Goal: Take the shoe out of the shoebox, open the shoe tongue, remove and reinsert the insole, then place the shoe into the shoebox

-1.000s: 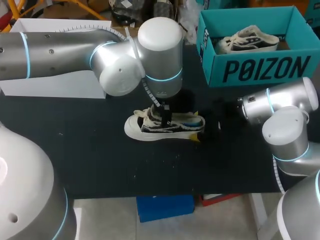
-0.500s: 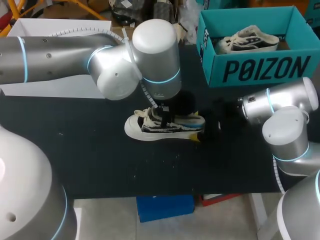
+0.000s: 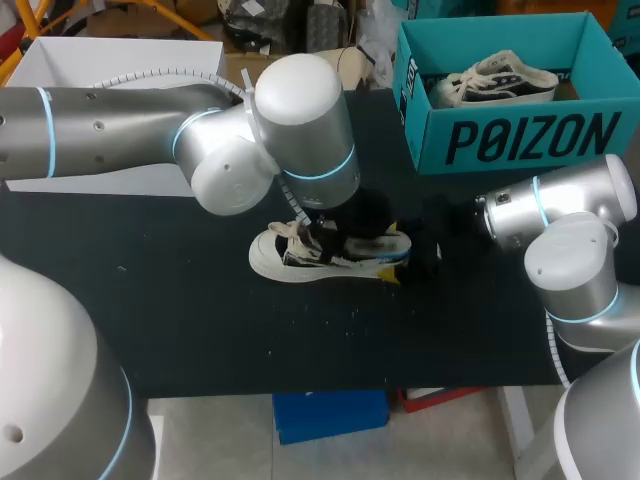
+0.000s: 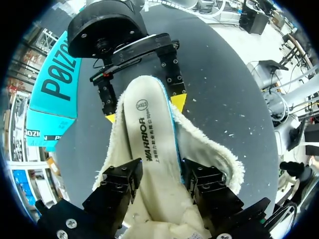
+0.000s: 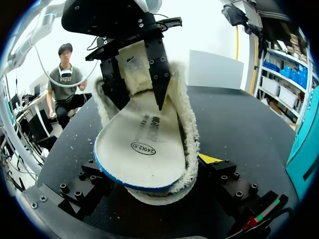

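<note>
Got the left gripper (image 4: 160, 174) pinched shut on the insole (image 4: 149, 134), one finger against each long edge, roughly mid-length. Can see the heel end of that insole lifted up out of the shoe (image 3: 300, 258), with a blue rim along its underside (clearest from the right wrist view). Looks fleecy all round the inside of the shoe's opening.

Then got the right gripper (image 5: 149, 172) squeezed onto the heel of the same shoe, a finger on either side, with the yellow tips pressed into the fluffy collar. So both clamped, one on the insole and one on the shoe itself, facing each other along the shoe.

Moving outward: shoe sitting on its sole near the middle of the black table (image 3: 200, 300), white toe cap pointing toward the left arm's side, heel toward the right arm. Left arm reaching in over it from above, right arm coming in low at the heel.

Further back, toward the right, a teal shoebox (image 3: 520, 140), open, well apart from the held shoe, with a second shoe (image 3: 495, 80) lying inside.
</note>
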